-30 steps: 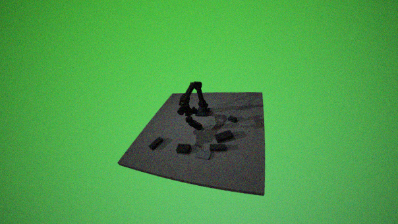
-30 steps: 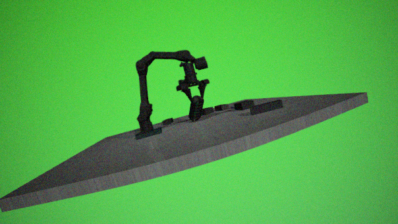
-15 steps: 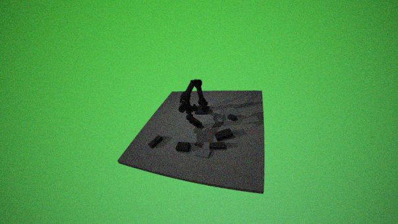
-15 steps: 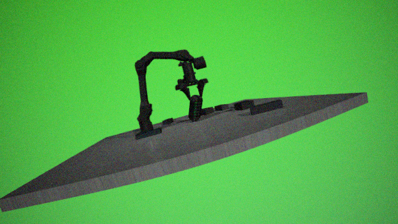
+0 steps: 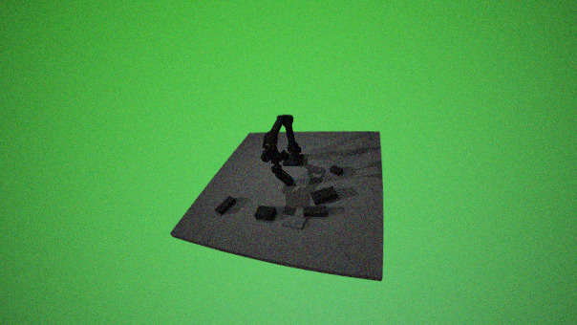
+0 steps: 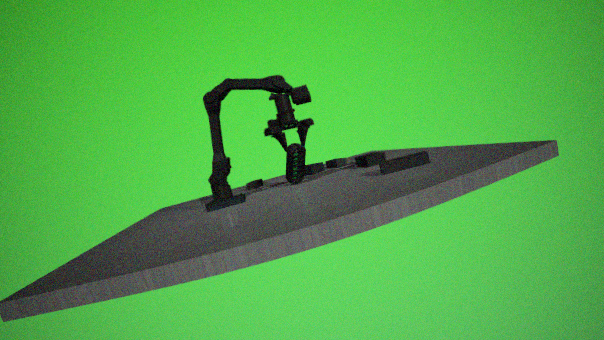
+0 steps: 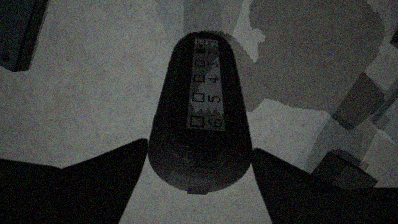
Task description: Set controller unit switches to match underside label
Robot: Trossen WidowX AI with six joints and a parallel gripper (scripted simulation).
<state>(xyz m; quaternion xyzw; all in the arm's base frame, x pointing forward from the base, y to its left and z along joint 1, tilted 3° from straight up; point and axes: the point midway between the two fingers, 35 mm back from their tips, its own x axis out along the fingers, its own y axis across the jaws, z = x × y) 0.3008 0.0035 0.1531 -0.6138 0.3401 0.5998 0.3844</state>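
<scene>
The dark grey controller unit (image 5: pixel 285 177) (image 6: pixel 295 170) (image 7: pixel 200 150) is held tilted steeply on end over the bench. My gripper (image 6: pixel 295 146) (image 7: pixel 200 150) is shut on it, one finger on each side. The underside label (image 7: pixel 206 85) faces the wrist camera: squares 6, 5, 4 and 3 look empty, square 2 looks filled, and square 1 is too foreshortened to read. The exterior view shows the switch side with a row of small green marks; single switch positions are too small to tell. Whether its lower end touches the bench is unclear.
Dark blocks lie on the bench (image 5: pixel 334 249) (image 6: pixel 200 245): one at left (image 5: pixel 225 205), one at front (image 5: pixel 266 213), others at right (image 5: pixel 325 195) (image 5: pixel 315 211). A pale flat piece (image 5: pixel 294 223) lies near them. A small dark part (image 5: pixel 336 170) is farther back.
</scene>
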